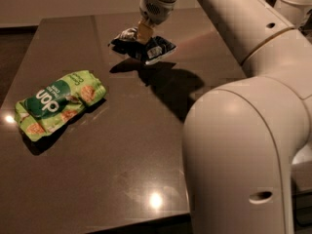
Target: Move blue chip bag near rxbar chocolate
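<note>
My gripper point(145, 33) hangs from the white arm at the far middle of the dark table point(122, 169). It is shut on the blue chip bag point(155, 50), a dark wrinkly foil bag with white patches. The bag hangs a little above the table and casts a shadow just in front of itself. The rxbar chocolate lies where the bag's left end is. A dark strip with a pale patch point(119, 40) at that end may be the bar, but I cannot tell it apart from the bag.
A larger bright green bag point(58, 104) with white letters lies at the left of the table. My arm's big white body point(243, 155) fills the right side of the view. The table's near edge runs along the bottom.
</note>
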`<state>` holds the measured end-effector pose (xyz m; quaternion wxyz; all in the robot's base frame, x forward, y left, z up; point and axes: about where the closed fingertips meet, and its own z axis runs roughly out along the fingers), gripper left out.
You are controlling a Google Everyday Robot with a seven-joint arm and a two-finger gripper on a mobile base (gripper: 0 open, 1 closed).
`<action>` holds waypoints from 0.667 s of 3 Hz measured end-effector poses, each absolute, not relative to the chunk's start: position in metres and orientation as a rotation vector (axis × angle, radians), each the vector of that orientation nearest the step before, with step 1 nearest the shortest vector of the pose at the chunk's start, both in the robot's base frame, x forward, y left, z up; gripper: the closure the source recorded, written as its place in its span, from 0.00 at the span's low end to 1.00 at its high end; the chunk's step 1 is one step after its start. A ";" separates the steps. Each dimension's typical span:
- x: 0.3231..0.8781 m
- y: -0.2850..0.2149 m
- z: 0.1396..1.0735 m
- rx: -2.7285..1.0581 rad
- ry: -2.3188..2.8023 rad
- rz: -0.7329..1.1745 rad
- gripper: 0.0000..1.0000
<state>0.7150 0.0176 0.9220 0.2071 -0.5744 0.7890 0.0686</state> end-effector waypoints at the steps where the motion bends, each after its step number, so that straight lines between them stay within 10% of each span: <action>1: 0.736 0.015 0.920 -1.573 2.198 0.131 0.84; 2: 0.752 0.011 0.918 -1.561 2.192 0.082 0.60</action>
